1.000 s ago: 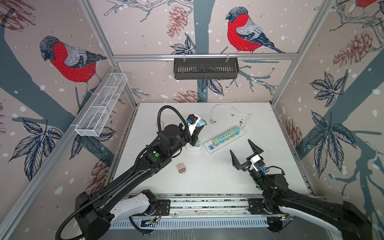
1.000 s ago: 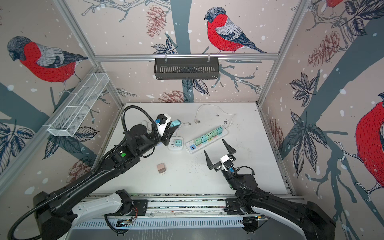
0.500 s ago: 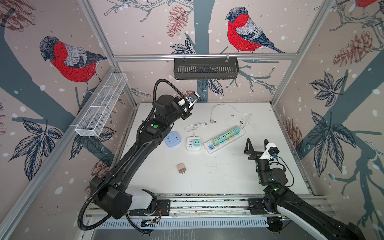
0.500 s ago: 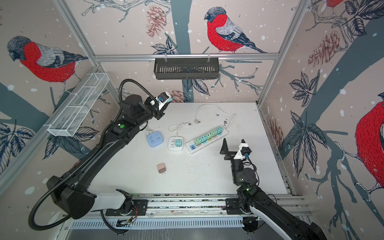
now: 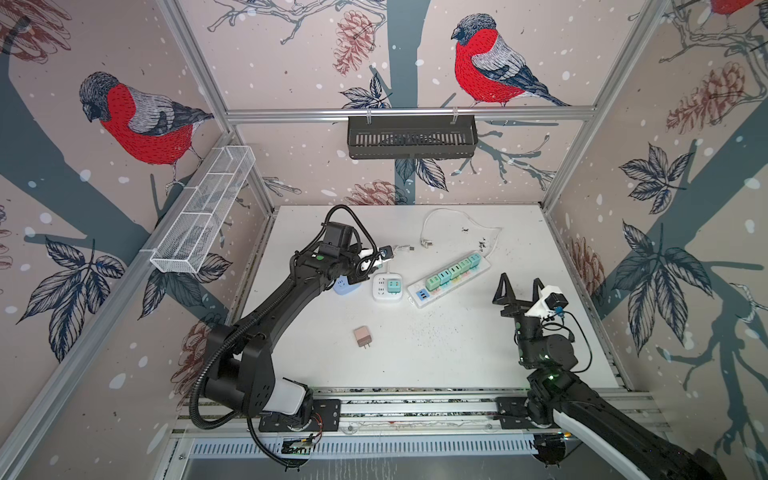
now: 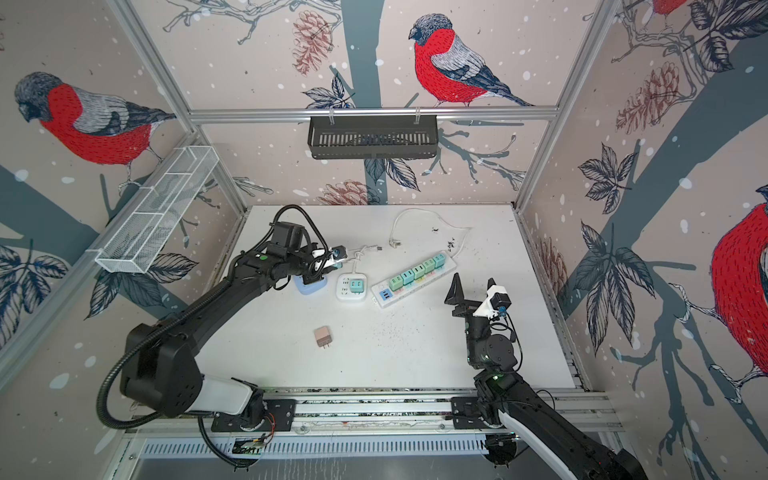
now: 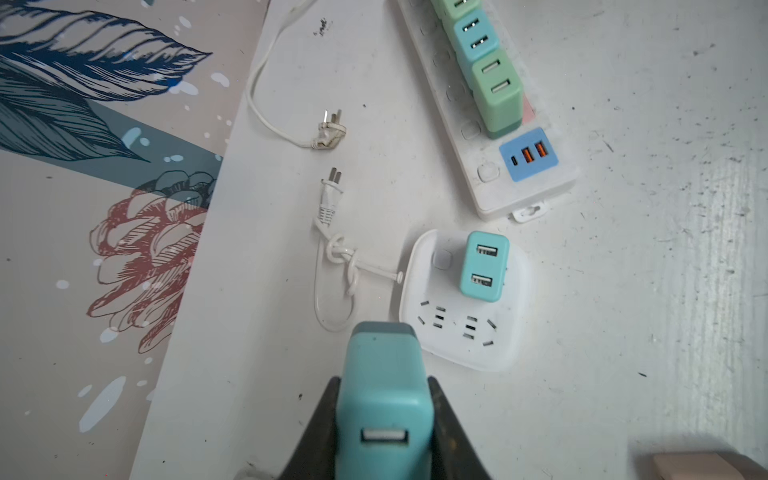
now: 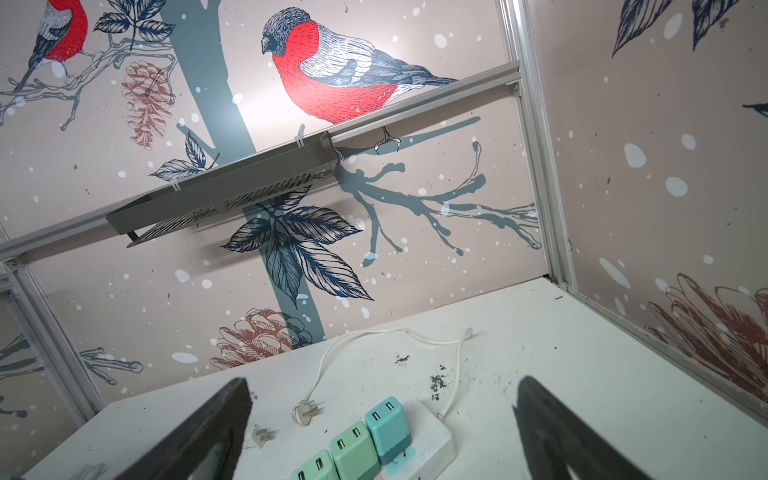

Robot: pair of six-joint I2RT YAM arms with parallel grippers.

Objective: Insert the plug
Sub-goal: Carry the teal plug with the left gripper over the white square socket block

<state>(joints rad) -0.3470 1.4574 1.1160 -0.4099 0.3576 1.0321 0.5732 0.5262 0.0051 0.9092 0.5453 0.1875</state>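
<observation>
left gripper (image 7: 384,395) was closed on a teal usb charger plug (image 7: 384,374), black fingers (image 7: 322,419) pressed flat to its two sides. one usb port faced the wrist camera; prongs were hidden on the far end. the plug was held well above the white table (image 5: 457,357). in the left wrist view its far end overlapped one corner of the white square socket block (image 7: 465,340). they did not touch

a second teal two-port charger (image 7: 484,266) sat seated in one half of the block. the outlets nearest the held plug were bare. the block's knotted white cord (image 7: 345,257) ended in a loose two-pin plug (image 7: 332,187) lying on the table

a pale blue rounded socket cube (image 5: 343,286) stood just beside the white block, partly under the left arm. a long white power strip (image 7: 490,199) lay on the block's other side, angled toward the back right, with a row of green and teal chargers (image 5: 455,270) plugged along it. the strip's thin white cable (image 5: 432,216) looped near the back wall, with its three-pin plug (image 7: 330,133) loose on the table

a pinkish-beige charger (image 5: 362,336) lay alone on its side near the front middle, prongs toward the front edge

right gripper (image 5: 520,280) stood wide open and empty, raised to the right of the strip, fingers pointing up toward the back wall, well apart from every item
</observation>
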